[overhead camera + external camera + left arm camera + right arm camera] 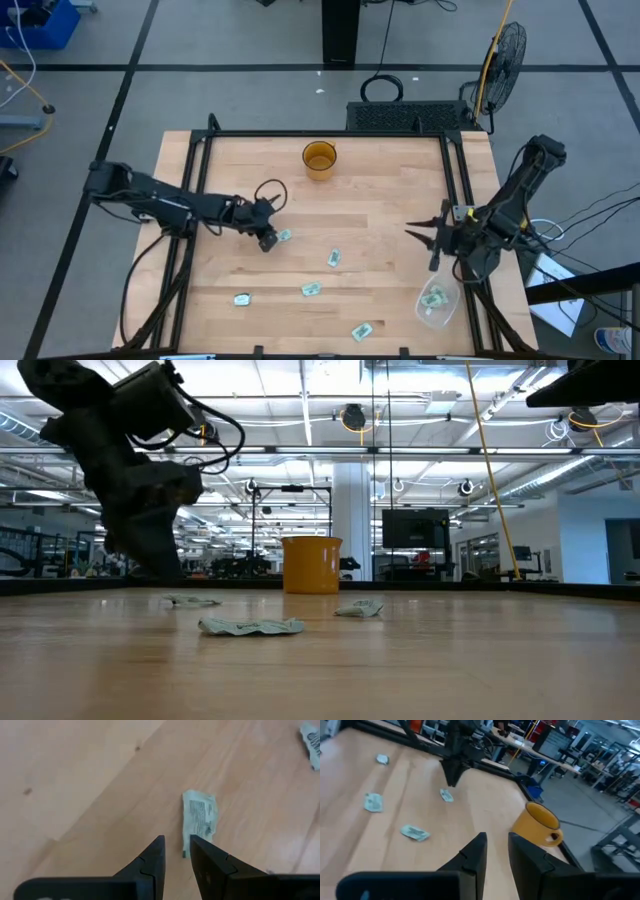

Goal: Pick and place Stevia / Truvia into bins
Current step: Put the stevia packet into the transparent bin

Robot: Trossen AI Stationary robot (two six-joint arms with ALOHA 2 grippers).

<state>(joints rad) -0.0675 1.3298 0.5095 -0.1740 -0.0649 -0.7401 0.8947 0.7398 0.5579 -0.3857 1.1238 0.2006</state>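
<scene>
Several pale green and white Stevia sachets lie flat on the wooden table (390, 190); one sachet (284, 236) (199, 815) is just beyond my left gripper (268, 240) (176, 845). That gripper is low over the table with its fingers a narrow gap apart, their tips at the sachet's near end. Other sachets (334, 258) (311, 289) (241, 298) lie nearer the front. The amber cup (319, 159) (540, 822) stands at the far middle. The clear tub (437, 303) sits at the near right with sachets inside. My right gripper (432, 240) (496, 845) hovers over the table beyond the tub, slightly open.
One more sachet (362, 330) lies near the table's front edge. A black frame (330, 133) runs around the tabletop. A fan (505, 50) stands beyond the far right corner. In the low view, crumpled sachets (250, 626) (360, 608) lie in front of the cup (312, 565).
</scene>
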